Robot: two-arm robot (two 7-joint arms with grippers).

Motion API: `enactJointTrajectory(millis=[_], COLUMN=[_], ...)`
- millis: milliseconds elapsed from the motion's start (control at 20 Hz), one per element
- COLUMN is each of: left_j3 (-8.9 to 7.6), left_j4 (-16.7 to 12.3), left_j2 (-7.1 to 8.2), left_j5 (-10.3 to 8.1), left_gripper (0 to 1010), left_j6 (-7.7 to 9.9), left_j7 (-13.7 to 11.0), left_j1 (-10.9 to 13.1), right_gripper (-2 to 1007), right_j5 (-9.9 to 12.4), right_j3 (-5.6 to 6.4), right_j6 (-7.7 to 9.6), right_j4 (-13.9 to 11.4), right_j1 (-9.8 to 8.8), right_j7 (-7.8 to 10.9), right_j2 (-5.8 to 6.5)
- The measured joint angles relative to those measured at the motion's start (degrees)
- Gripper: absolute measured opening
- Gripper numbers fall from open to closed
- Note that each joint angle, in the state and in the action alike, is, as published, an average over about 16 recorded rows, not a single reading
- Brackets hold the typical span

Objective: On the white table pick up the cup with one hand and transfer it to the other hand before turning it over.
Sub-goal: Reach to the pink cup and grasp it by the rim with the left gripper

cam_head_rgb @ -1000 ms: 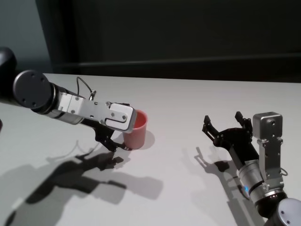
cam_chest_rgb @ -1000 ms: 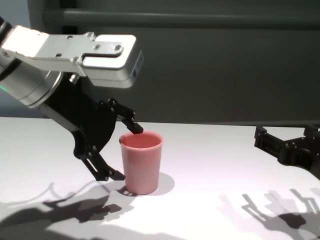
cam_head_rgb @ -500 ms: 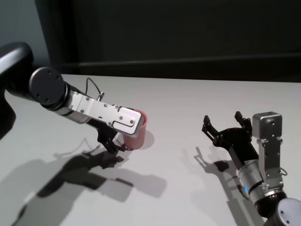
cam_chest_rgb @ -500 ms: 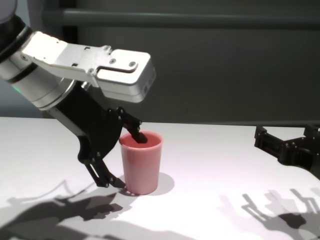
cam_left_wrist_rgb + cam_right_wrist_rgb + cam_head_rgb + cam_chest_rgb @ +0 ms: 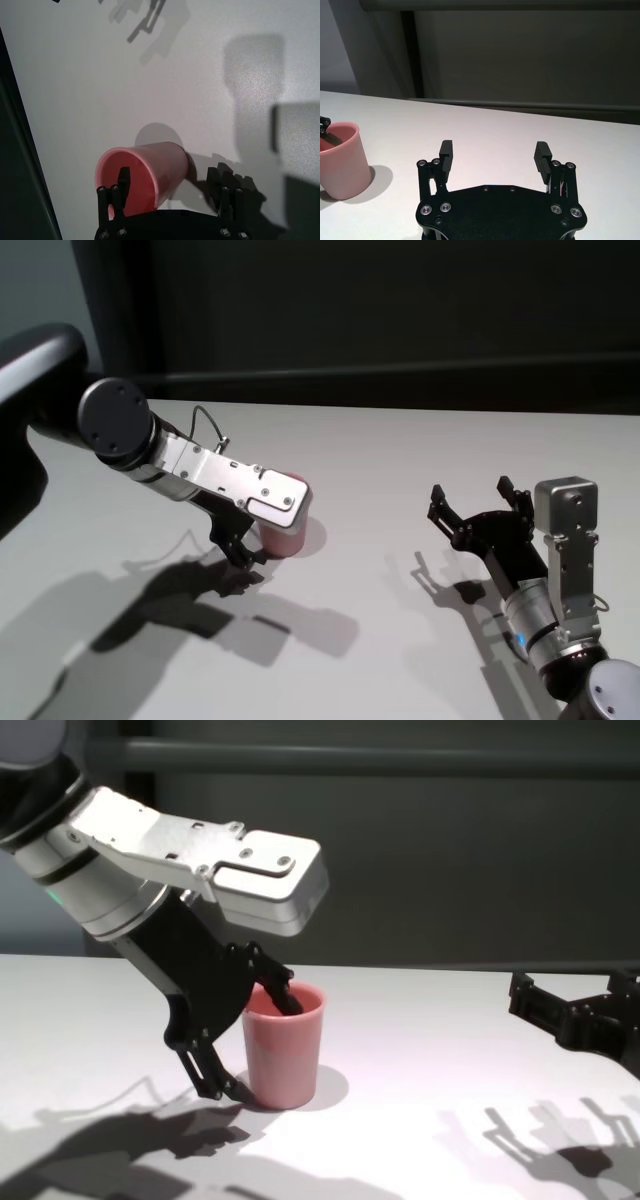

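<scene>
Cup: small pink plastic tumbler (image 5: 284, 1045) stood upright on the matte white table (image 5: 400, 460), its wall between the left gripper's (image 5: 258, 1040) spread fingers — one inside, one outside.
Right gripper (image 5: 494, 155): open, well apart — presumably awaiting the handover.

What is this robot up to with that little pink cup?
Its left gripper is open and straddles the wall of the pink cup: one finger reaches inside, the other is outside by the base. The cup stands upright on the white table, not lifted. The right gripper waits open, off to the side.
</scene>
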Motion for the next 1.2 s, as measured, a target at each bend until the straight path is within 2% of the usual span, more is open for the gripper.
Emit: enactJointTrajectory(millis=[350,650,900,1200], left_j3=[1.33,2.23,2.85,3.53], left_j4=[1.06,1.70,2.07,2.32], left_j2=[-0.43,-0.46,-0.36,-0.14], left_j5=[-0.12,-0.70,-1.40,-2.19], left_gripper=[989,920,803,608], left_j6=[-0.22,-0.52,-0.83,-1.21], left_j7=[-0.40,-0.63,-0.73,-0.58], left_j1=[-0.95,-1.29,-1.45,-1.63], right_gripper=[1002,1002,1002,1002], right_j5=[0.00,0.00,0.00,0.00], right_j3=[0.00,0.00,0.00,0.00], right_j6=[0.00,0.00,0.00,0.00], right_j4=[0.00,0.00,0.00,0.00], right_j1=[0.00,0.00,0.00,0.00], right_j7=[0.00,0.00,0.00,0.00], right_j2=[0.00,0.00,0.00,0.00])
